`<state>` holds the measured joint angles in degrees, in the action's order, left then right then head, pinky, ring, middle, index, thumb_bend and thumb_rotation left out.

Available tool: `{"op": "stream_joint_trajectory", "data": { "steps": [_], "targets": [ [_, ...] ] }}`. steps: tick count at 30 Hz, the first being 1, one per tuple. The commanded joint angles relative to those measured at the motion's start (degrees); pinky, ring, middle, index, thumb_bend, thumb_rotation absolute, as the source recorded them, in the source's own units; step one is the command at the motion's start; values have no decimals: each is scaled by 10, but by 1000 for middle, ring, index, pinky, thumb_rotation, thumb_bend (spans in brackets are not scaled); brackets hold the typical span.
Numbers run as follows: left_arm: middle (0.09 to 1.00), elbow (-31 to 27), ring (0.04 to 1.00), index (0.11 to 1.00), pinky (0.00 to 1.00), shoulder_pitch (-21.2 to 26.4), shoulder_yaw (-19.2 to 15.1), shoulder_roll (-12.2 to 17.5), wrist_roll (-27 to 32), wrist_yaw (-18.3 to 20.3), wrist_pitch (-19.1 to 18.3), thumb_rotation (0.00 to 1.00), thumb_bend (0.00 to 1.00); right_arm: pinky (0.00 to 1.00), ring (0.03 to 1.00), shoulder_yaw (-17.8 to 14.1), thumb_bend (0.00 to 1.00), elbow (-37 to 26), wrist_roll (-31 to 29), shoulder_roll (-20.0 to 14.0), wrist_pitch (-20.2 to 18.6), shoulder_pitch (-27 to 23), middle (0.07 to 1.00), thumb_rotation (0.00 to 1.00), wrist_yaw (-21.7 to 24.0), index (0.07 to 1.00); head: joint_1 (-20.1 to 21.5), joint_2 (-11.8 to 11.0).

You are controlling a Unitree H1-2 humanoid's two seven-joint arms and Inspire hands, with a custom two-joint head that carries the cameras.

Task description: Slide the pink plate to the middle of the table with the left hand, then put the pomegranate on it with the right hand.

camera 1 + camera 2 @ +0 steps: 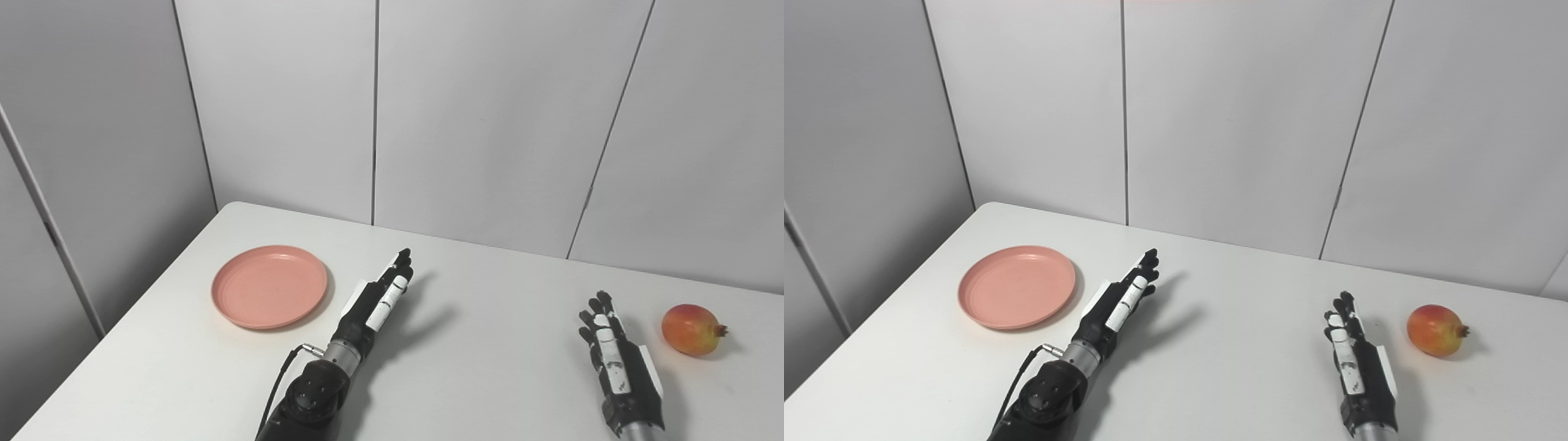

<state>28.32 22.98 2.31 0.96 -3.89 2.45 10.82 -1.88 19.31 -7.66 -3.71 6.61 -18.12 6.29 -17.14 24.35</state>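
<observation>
Table [465, 380]: white top, set against grey wall panels [490, 122]; serves as the reference for all items below.

Plate [269, 285]: pink, round, shallow, lying flat on the table's left part, nearer the left edge than the middle. Nothing on it.

Pomegranate [690, 329]: red and yellow, resting on the table's right part, its small crown pointing right. Well apart from the plate, with both hands between them.

Left hand [381, 297]: arm enters from the bottom edge and slants up and to the right over the table's middle. Hand turned on edge, fingers [401, 269] straight and pressed together, pointing toward the far wall. Holds nothing. Sits just right of the plate, not touching it; its shadow falls on the table to its right.

Right hand [615, 358]: arm enters from the bottom edge at the table's right part. Back of the hand faces up, fingers extended and slightly apart, pointing away from the robot. Holds nothing. Near the pomegranate, on its left, with a clear gap between them.
</observation>
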Motion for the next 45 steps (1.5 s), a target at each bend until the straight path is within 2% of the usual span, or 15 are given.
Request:
{"op": "stream_joint_trajectory", "data": {
  "steps": [1, 4, 7, 10, 12, 16, 20, 23, 26, 29, 33, 37, 42, 45],
  "targets": [
    [956, 28, 927, 945, 893, -11, 9, -20, -24, -34, 8, 1000, 556, 989, 960, -7, 567, 12, -10, -6, 36, -12, 991, 859, 12, 1000, -7, -3],
    [992, 31, 972, 975, 947, -10, 10, -23, -2, -10, 13, 1000, 532, 1000, 977, -8, 576, 14, -10, -9, 37, -10, 999, 864, 15, 1000, -18, -11],
    [977, 32, 953, 956, 926, -10, 15, -27, -30, -37, 3, 1000, 562, 1000, 974, -11, 539, 11, -11, -13, 48, -4, 998, 863, 20, 1000, -30, -18],
    [965, 43, 941, 943, 929, -7, 18, -27, -41, -48, 11, 1000, 582, 1000, 972, -15, 529, 17, -19, -14, 56, -5, 996, 839, 27, 1000, -29, -22],
    [967, 46, 942, 943, 931, -6, 19, -27, -43, -49, 12, 1000, 575, 1000, 972, -16, 522, 19, -20, -15, 59, -5, 994, 836, 29, 1000, -28, -24],
    [996, 48, 979, 978, 945, -5, 16, -29, -9, -17, 23, 1000, 532, 1000, 974, -17, 490, 15, -20, -12, 55, -5, 992, 841, 24, 1000, -31, -31],
    [975, 57, 957, 959, 920, -3, 12, -31, -26, -51, 29, 1000, 554, 1000, 974, -17, 462, 17, -20, -10, 56, -5, 988, 844, 24, 1000, -29, -34],
    [980, 71, 962, 971, 938, 3, 5, -30, -10, -43, 54, 1000, 537, 1000, 969, -17, 482, 20, -25, -10, 57, -7, 985, 812, 28, 1000, -25, -36],
    [986, 76, 963, 977, 937, 7, -1, -28, -1, -42, 63, 1000, 533, 1000, 975, -15, 495, 20, -18, -10, 60, -8, 991, 822, 25, 1000, -21, -37],
    [975, 66, 951, 968, 920, 8, -4, -29, -7, -56, 57, 1000, 533, 1000, 981, -14, 485, 24, -15, -9, 63, -9, 999, 838, 23, 1000, -20, -38],
    [990, 47, 969, 988, 944, 11, -18, -29, 37, -26, 67, 1000, 527, 1000, 982, -12, 470, 19, -6, -7, 59, -8, 996, 872, 18, 1000, -21, -40],
    [994, 33, 977, 992, 952, 21, -35, -26, 74, -11, 70, 1000, 558, 1000, 982, -14, 466, 23, -4, -5, 62, -10, 998, 861, 15, 1000, -21, -42],
    [996, 13, 990, 999, 985, 29, -51, -14, 100, -1, 59, 1000, 591, 1000, 985, -14, 487, 32, -3, -5, 67, -15, 1000, 870, 18, 1000, -25, -42],
    [990, -1, 983, 993, 966, 32, -58, -8, 98, -9, 53, 1000, 585, 1000, 989, -14, 478, 35, -4, -6, 70, -17, 1000, 874, 21, 1000, -24, -43]
  ]
}}
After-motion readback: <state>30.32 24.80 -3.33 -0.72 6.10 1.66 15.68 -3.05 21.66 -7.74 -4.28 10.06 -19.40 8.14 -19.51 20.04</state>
